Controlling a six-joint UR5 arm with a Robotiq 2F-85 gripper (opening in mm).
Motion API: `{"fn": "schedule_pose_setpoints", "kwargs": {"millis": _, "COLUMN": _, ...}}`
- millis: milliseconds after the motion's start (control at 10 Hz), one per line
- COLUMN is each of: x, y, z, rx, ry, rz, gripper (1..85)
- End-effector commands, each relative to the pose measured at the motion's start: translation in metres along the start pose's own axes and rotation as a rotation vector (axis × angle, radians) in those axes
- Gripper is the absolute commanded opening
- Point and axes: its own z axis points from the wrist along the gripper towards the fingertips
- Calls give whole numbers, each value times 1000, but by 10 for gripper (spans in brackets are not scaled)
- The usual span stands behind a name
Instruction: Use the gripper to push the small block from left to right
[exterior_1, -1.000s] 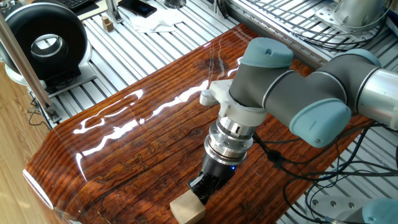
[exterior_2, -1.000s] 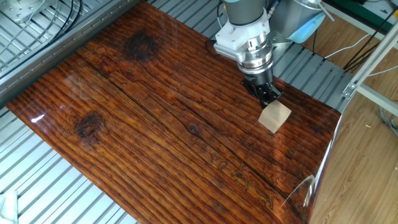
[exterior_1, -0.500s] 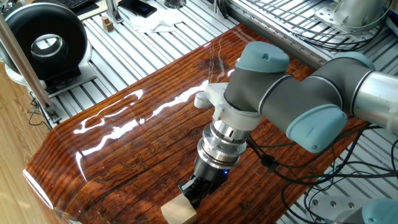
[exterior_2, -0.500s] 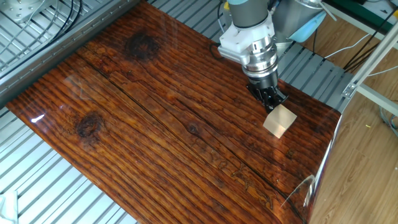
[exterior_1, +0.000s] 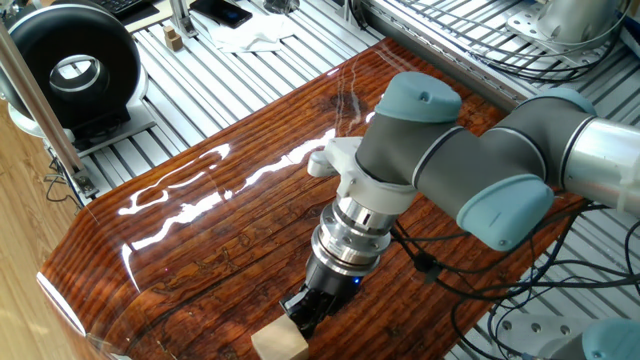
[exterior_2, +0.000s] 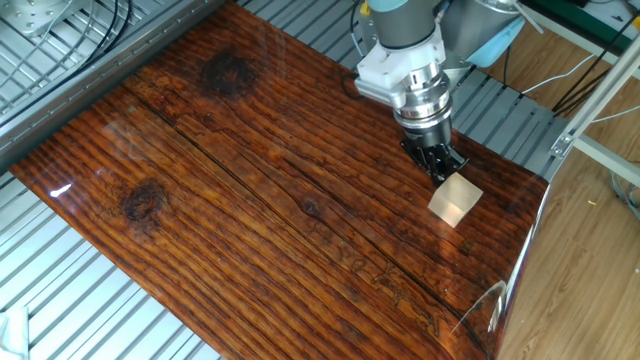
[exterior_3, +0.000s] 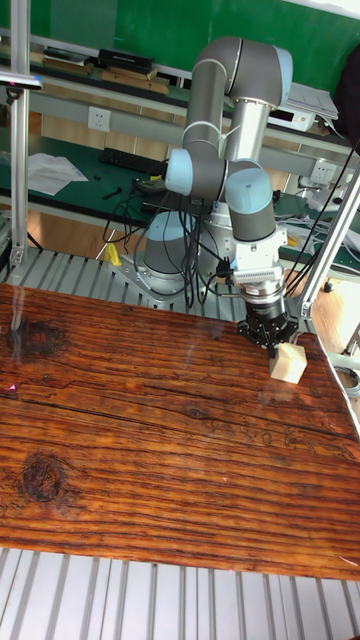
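The small block (exterior_1: 278, 343) is a plain light-tan wooden cuboid lying flat on the dark wooden table (exterior_1: 200, 230), close to the table's end. From the other side the block (exterior_2: 455, 199) sits near the right edge, and the tall view shows the block (exterior_3: 288, 363) at the far right. My black gripper (exterior_1: 300, 310) points down on its silver wrist, fingers shut together with nothing between them. The gripper (exterior_2: 442, 168) presses its tips against the block's left side. In the tall view the gripper (exterior_3: 270, 338) stands just left of the block.
The table edge (exterior_2: 520, 250) lies a short way beyond the block. A black round device (exterior_1: 70, 65), a metal post (exterior_1: 35, 90), a tiny wooden piece (exterior_1: 174, 40) and a white cloth (exterior_1: 250, 38) sit on the slatted metal base past the table. Cables (exterior_1: 470, 285) hang by the arm.
The gripper has slid toward the table's right end, pushing the small block ahead of it. The block now lies closer to the edge.
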Motion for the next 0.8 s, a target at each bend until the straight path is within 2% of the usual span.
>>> {"fn": "schedule_pose_setpoints", "kwargs": {"millis": 0, "x": -5, "y": 5, "z": 3, "rx": -12, "ry": -12, "rz": 1, "gripper": 10}}
{"fn": "schedule_pose_setpoints", "kwargs": {"millis": 400, "x": -5, "y": 13, "z": 3, "rx": -33, "ry": -16, "rz": 1, "gripper": 10}}
{"fn": "schedule_pose_setpoints", "kwargs": {"millis": 700, "x": -15, "y": 20, "z": 5, "rx": -55, "ry": -50, "rz": -13, "gripper": 10}}
